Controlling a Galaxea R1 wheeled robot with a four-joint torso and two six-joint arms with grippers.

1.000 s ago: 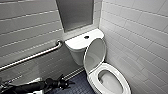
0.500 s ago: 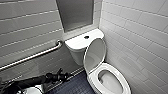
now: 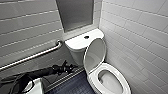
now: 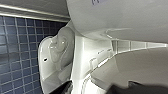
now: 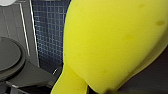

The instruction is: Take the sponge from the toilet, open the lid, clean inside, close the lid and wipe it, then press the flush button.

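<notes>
The white toilet (image 3: 77, 43) stands in the corner. Its lid (image 3: 96, 53) is raised and leans back against the tank, and the ring seat (image 3: 125, 85) lies down around the open bowl. The small dark flush button (image 3: 86, 37) sits in the middle of the tank top. My left gripper (image 3: 69, 67) hangs open and empty low beside the tank's base, left of the lid. In the left wrist view the toilet's white underside (image 4: 130, 22) is close. The yellow sponge (image 5: 107, 42) is squeezed right in front of the right wrist camera, with my right gripper shut on it.
A metal grab bar (image 3: 32, 56) runs along the grey tiled wall on the left. White tiles (image 3: 140, 37) cover the wall close to the right of the bowl. Dark blue mosaic floor (image 3: 75, 86) lies in front of the toilet. A grey recess (image 3: 76, 13) sits above the tank.
My left arm has moved in beside the tank's base. The lid stays up and the sponge stays gripped.
</notes>
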